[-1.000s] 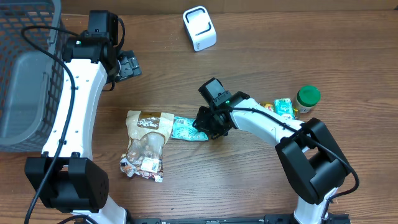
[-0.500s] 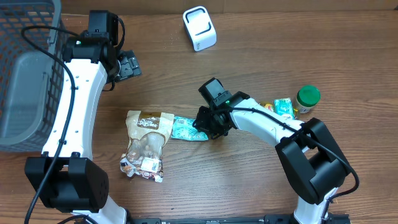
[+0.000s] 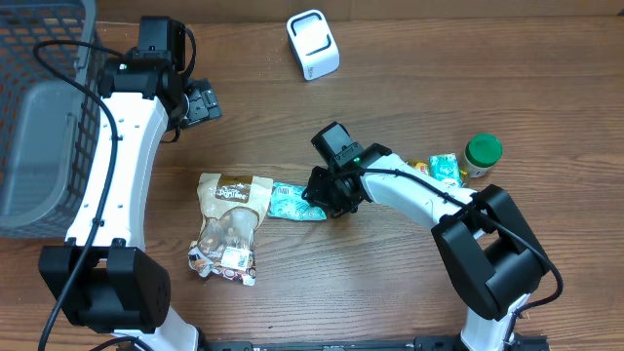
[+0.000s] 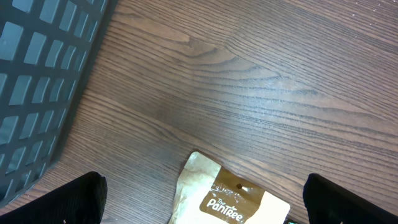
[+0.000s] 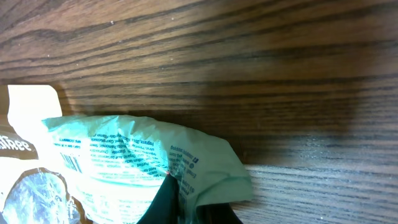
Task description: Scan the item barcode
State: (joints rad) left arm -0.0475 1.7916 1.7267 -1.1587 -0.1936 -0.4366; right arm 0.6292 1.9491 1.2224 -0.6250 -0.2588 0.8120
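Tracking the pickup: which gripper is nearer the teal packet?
Right. The right gripper pinches the teal packet; the left gripper hangs open far off, beyond the brown bag.

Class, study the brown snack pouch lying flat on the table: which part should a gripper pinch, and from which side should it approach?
Probably the flat sealed header at the far end of the brown snack pouch, approached from above on that far side. The header lies thin, the middle bulges, and the teal packet crowds the right edge. The open left gripper is free.
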